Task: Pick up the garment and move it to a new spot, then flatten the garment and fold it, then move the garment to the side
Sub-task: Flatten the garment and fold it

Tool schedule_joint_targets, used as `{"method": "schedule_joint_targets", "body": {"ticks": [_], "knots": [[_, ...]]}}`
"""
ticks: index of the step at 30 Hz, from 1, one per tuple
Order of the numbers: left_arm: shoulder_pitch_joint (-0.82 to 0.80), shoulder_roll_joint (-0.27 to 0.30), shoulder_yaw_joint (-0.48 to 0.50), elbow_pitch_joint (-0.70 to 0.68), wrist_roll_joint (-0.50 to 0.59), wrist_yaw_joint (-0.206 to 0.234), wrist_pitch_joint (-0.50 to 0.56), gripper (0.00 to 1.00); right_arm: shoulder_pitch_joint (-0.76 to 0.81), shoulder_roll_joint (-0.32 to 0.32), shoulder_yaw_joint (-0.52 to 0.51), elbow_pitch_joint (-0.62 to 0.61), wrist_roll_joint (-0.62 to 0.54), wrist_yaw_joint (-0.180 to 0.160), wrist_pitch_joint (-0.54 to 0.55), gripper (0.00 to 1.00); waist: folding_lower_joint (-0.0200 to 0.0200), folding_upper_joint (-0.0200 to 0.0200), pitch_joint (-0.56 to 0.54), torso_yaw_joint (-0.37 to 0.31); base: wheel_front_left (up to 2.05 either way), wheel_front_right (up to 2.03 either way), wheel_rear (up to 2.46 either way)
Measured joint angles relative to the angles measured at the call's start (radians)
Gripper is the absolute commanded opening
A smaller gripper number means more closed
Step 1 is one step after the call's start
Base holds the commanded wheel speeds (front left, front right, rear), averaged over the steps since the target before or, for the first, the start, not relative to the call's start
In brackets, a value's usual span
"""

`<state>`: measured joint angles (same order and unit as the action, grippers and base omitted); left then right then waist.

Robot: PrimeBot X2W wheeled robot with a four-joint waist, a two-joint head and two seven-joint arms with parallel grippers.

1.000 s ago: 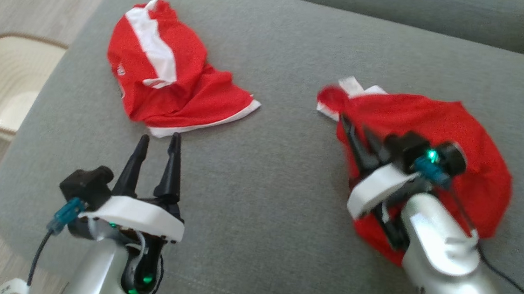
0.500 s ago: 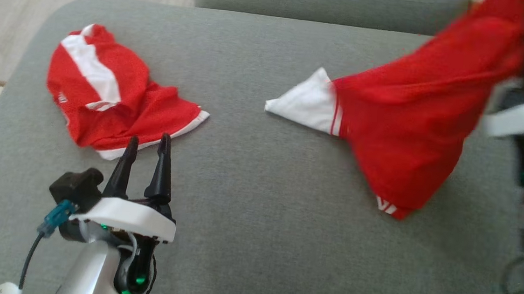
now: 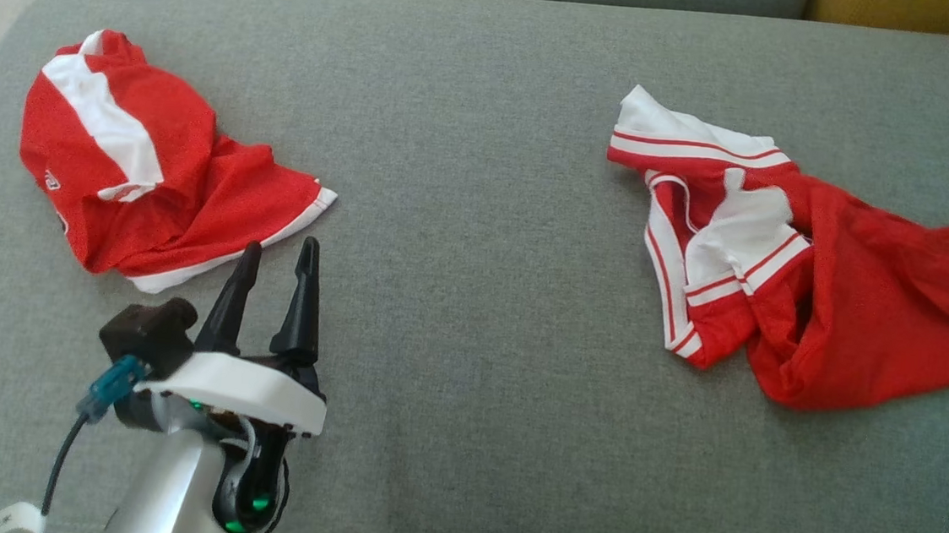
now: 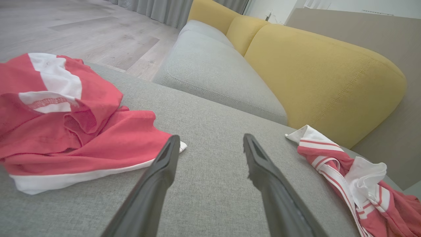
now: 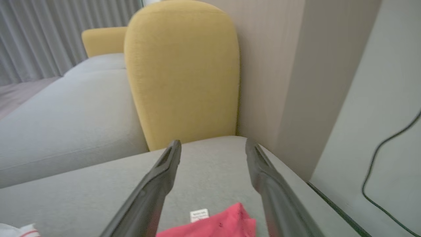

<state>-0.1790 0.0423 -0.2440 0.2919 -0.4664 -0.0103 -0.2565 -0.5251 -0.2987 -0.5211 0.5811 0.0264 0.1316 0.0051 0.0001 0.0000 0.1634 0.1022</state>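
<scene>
Operator: Where the grey seat cushion (image 3: 461,435) fills the head view, what is the position of the garment (image 3: 860,314)?

Inspector: The garment lies crumpled on the right part of the cushion. Its red body runs off the right edge of the view, and its white striped trim is bunched at the left end. Nothing grips it.

Operator: Report the right tool (image 5: 212,144).

Inspector: Its two dark fingers stand apart, with nothing between them. In the right wrist view, a red corner of the garment and a white label (image 5: 199,215) lie on the cushion below the gap. The fingers do not touch the cloth. A yellow backrest (image 5: 181,75) rises ahead of the tool.

Operator: Report the left tool (image 3: 280,247).

Inspector: Its fingers are apart and empty, over the lower left part of the cushion. The fingertips point toward a second garment (image 3: 151,173), red with a white band and a white hem. In the left wrist view, the corner of that hem lies just beside the tip of the left-hand finger.

Operator: How do the two garments stand to each other?

Inspector: They are well apart, with bare cushion between them.
</scene>
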Motion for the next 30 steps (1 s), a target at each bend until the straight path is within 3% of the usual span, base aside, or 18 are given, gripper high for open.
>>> {"method": "schedule_joint_targets", "body": {"ticks": [4, 12, 17, 21, 27, 30], "knots": [[-0.003, 0.0, 0.0, 0.003, 0.0, 0.0, 0.0, 1.0, -0.039, 0.059, 0.088, -0.015, 0.001, 0.0, -0.06, 1.0, 0.0, 0.0, 0.001, -0.008, 0.0, 0.0, 0.0], [-0.009, 0.0, 0.005, 0.002, 0.001, -0.003, 0.0, 1.0, 0.104, 0.116, 0.414, -0.221, 0.185, 0.0, -0.154, 1.0, -0.0001, 0.0, -0.03, -0.027, 0.0, 0.0, 0.0], [-0.006, 0.0, 0.004, -0.009, 0.001, -0.007, 0.0, 1.0, 0.283, 0.149, 0.499, -0.324, 0.2, 0.0, -0.176, 1.0, -0.0001, 0.0, -0.051, -0.039, 0.0, 0.0, 0.0], [-0.004, 0.0, 0.001, -0.016, 0.001, -0.007, 0.0, 1.0, 0.373, 0.196, 0.503, -0.346, 0.225, 0.0, -0.183, 1.0, -0.0001, 0.0, -0.054, -0.043, 0.0, 0.0, 0.0], [-0.004, 0.0, -0.008, -0.016, 0.0, -0.007, 0.0, 1.0, 0.379, 0.187, 0.523, -0.369, 0.198, 0.0, -0.178, 1.0, -0.0001, 0.0, -0.051, -0.028, 0.0, 0.0, 0.0], [-0.004, 0.0, -0.01, -0.018, 0.0, -0.007, 0.0, 1.0, 0.361, 0.16, 0.563, -0.365, 0.181, 0.0, -0.118, 1.0, -0.0001, 0.0, -0.051, -0.013, 0.0, 0.0, 0.0]]}}
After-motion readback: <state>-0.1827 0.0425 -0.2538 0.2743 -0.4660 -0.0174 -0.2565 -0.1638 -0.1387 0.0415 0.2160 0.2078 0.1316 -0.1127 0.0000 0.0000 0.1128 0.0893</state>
